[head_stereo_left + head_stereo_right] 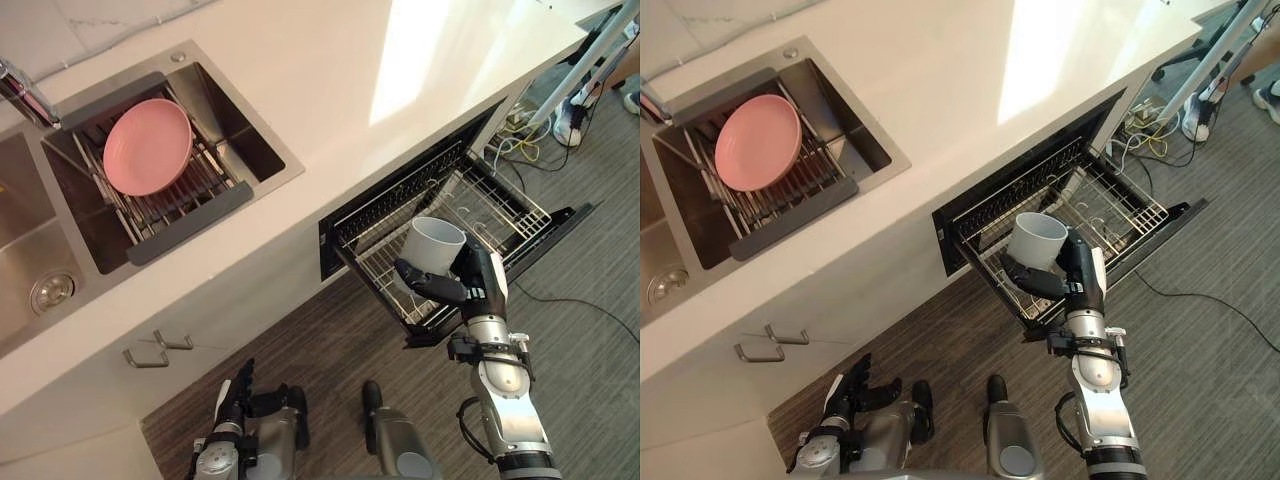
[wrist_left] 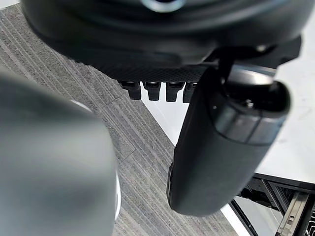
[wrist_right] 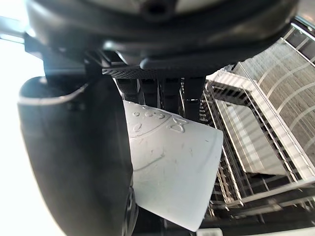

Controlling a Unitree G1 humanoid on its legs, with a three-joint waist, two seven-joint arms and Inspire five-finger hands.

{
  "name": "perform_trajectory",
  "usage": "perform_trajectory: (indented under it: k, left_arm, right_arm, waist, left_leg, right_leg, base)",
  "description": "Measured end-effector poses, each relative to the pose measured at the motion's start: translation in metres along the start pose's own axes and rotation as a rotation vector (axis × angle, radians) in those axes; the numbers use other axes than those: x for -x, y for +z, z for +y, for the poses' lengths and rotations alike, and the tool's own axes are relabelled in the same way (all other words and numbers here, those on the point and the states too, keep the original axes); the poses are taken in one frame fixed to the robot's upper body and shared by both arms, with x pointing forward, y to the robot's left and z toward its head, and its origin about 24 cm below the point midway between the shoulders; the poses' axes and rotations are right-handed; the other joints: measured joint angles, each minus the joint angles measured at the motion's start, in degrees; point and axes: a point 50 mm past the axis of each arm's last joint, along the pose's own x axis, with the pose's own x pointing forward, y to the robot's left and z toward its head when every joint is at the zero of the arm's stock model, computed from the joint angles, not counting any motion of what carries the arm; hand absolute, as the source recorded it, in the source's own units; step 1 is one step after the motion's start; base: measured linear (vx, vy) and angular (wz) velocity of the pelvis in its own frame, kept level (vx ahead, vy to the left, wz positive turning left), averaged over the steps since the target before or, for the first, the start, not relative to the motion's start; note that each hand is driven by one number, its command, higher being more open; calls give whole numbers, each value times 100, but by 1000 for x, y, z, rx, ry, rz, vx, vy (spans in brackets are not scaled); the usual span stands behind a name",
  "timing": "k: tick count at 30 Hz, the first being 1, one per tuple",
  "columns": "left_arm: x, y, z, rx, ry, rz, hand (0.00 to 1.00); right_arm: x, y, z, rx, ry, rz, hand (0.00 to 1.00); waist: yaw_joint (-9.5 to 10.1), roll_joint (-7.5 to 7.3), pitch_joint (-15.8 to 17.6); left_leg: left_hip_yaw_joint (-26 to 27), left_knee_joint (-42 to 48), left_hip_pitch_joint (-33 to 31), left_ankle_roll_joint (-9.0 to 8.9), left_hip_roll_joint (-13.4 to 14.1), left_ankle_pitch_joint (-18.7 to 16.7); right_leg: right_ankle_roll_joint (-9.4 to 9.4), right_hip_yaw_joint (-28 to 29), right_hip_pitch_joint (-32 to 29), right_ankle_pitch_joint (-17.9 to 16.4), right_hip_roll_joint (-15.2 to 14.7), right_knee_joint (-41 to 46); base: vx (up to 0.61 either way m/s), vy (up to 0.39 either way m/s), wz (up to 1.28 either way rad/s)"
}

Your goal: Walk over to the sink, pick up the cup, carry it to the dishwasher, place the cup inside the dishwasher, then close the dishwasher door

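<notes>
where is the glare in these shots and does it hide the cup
Left eye view: sunlight washes out a patch of the countertop above the dishwasher rack; the cup in the right hand sits outside it, evenly lit. Right wrist view: the background beside the hand is blown white, but the cup is readable.

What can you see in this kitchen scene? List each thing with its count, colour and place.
counter: one, white, across the scene
sink: one, steel, set in the counter
drying rack: one, grey-ended metal, across the sink
plate: one, pink, on the drying rack
dishwasher rack: one, wire, pulled out below the counter
cup: one, white, held above the dishwasher rack
right hand: one, dark, curled round the cup
left hand: one, dark, low at the left, fingers relaxed
</notes>
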Motion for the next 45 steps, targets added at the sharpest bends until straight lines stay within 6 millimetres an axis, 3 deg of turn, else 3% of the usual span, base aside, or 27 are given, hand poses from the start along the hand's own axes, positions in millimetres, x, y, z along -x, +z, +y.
perform_trajectory:
  k: [3,8,13,19,29,35,45]
  left_arm:
    - [-7,15,-3,20,0,-51,100]
    - [-15,34,-3,43,28,-110,100]
    - [-20,46,-2,53,39,-145,100]
    - [-23,54,-4,58,53,-171,100]
    - [-32,78,-12,96,59,-233,100]
    - [-38,91,-21,112,55,-254,100]
    - [-40,96,-25,139,60,-265,100]
  right_arm:
    - [-10,8,0,34,10,-25,0]
    - [-34,25,3,69,-5,-83,0]
    - [-56,45,-8,153,-66,-152,0]
    - [-82,54,-15,245,-117,-147,0]
    - [-139,92,-21,407,-149,-151,0]
    - [-156,90,-12,493,-117,-80,0]
    - [-167,90,0,573,-68,-49,0]
  waist:
    - [84,2,249]
    - [214,-8,537]
    - [250,-13,640]
    - [255,-14,644]
    - [292,-25,743]
    - [361,-26,764]
    - [378,-26,765]
  left_leg:
    - [-62,560,-444,-17,79,-184]
    - [-84,1099,-862,-97,242,-364]
    - [-127,1285,-1172,-152,343,-417]
    - [-204,1362,-1453,-153,353,-418]
    - [-240,1630,-1870,-119,393,-504]
    - [-280,1723,-2103,-115,399,-515]
    - [-335,1719,-2204,-110,357,-509]
  right_leg:
    - [-79,-152,-449,-253,-41,603]
    - [-119,-423,-941,-395,-52,1199]
    - [-186,-742,-1234,-433,-94,1413]
    - [-203,-818,-1441,-442,-99,1440]
    - [-193,-831,-1766,-431,-88,1535]
    - [-190,-848,-1965,-428,-90,1610]
    - [-191,-916,-2022,-429,-140,1632]
  base:
    - [-112,-5,6]
    - [-36,-51,-6]
    - [4,-50,-1]
    - [-9,0,5]
    - [2,6,0]
    - [0,0,0]
    - [5,-1,2]
